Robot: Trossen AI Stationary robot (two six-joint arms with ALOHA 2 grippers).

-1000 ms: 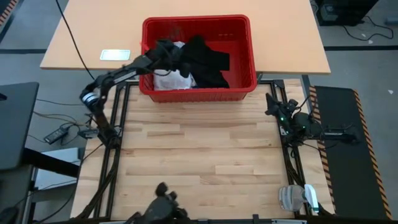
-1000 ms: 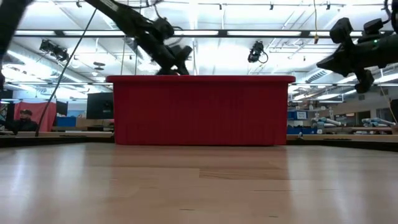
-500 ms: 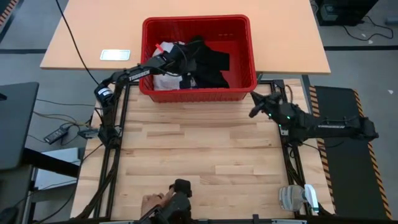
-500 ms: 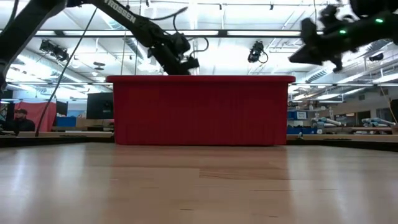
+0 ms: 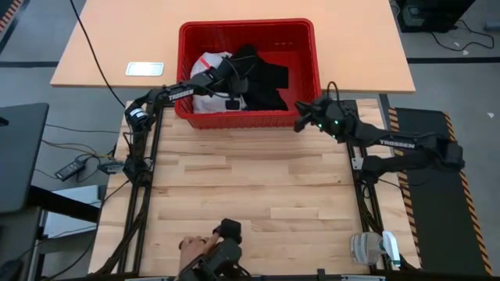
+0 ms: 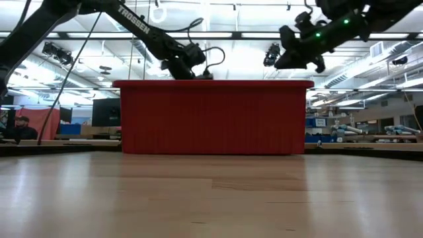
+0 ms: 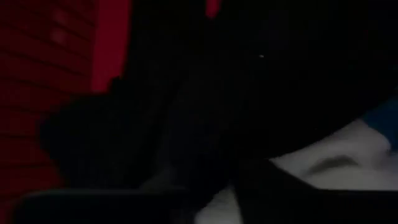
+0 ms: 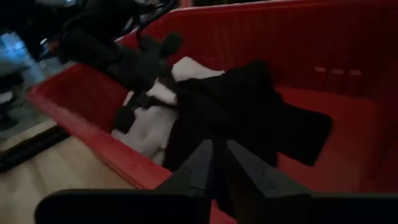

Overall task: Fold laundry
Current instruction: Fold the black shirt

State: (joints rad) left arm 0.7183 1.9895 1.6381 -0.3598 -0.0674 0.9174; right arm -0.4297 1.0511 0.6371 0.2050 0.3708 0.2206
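My left claw (image 5: 232, 87) reaches inside the red basket (image 5: 305, 113), over the black garment (image 5: 262, 78); I cannot tell its fingers. My right claw (image 8: 219, 163), nearly together, hovers just outside the basket.

Beyond your pale butcher-block wooden worktable (image 5: 258, 187) stands a second, smooth tan tabletop (image 5: 351, 47), with grey floor (image 5: 23, 55) around both and a black cable (image 5: 90, 47) trailing across the tan one. Looking level across the table, you see a workshop hall lit by long ceiling light strips (image 6: 225, 34), with cluttered benches (image 6: 370, 132) at the far right. A red screen (image 6: 39, 122) stands at the far left, with a seated person (image 6: 25, 127) in front of it.
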